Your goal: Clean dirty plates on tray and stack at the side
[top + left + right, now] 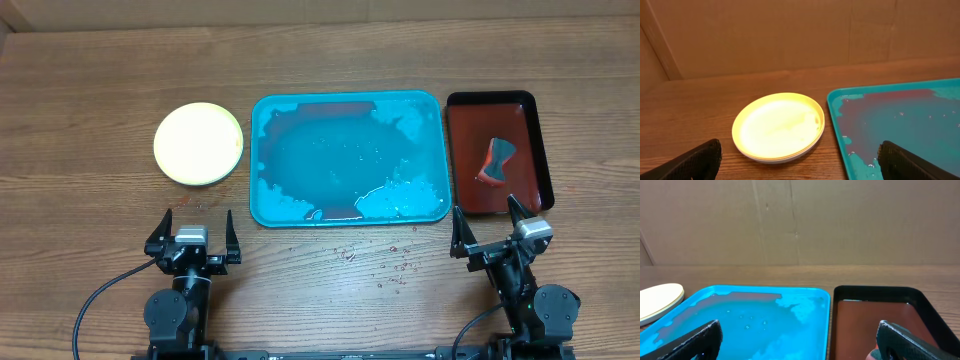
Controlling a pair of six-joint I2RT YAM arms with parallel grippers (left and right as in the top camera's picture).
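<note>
The plates (199,142) stand in a stack on the table left of the tray; the top one is pale yellow-green and has an orange smear near its right rim. The stack also shows in the left wrist view (778,125) and at the left edge of the right wrist view (660,301). The teal-blue tray (346,158) holds no plates, only reddish water and foam; it also shows in the wrist views (900,125) (755,320). My left gripper (192,240) is open and empty near the front edge, below the plates. My right gripper (490,236) is open and empty in front of the red tray.
A dark red tray with a black rim (497,150) stands right of the teal tray and holds a blue-and-red sponge (495,163). Small water drops (385,265) lie on the wood in front of the teal tray. A cardboard wall stands behind the table.
</note>
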